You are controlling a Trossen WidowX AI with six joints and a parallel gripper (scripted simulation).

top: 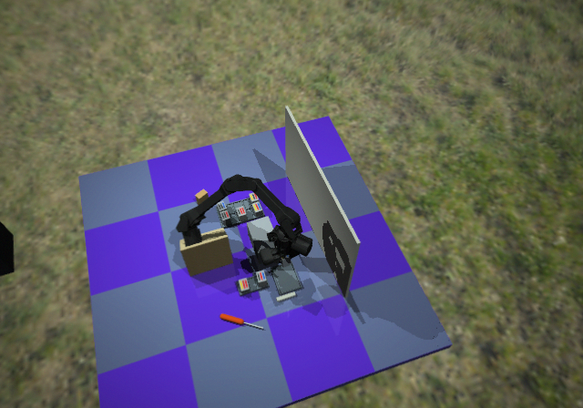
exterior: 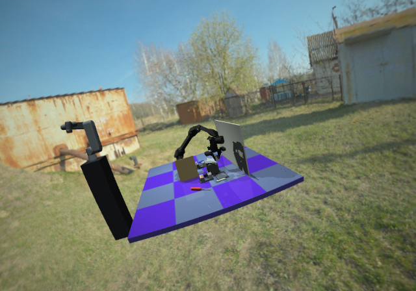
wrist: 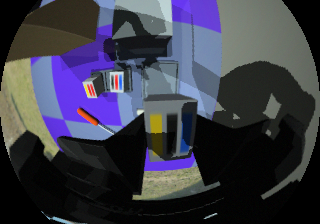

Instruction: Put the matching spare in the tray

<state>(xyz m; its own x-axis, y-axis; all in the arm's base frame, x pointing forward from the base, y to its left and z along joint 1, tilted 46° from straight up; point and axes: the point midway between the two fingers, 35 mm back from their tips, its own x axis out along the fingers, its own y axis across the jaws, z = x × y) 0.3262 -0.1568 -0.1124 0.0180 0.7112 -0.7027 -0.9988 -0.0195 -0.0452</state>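
The fingers grip a spare with yellow, black and blue stripes, held above the surface near the shallow tray.

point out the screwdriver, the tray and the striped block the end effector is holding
screwdriver (top: pixel 231 319) (exterior: pixel 195 188) (wrist: pixel 88 116): top, exterior, wrist; orange handle
tray (top: pixel 288 279) (wrist: pixel 161 79): top, wrist; its floor
striped block (wrist: pixel 171 134): wrist; black middle stripe
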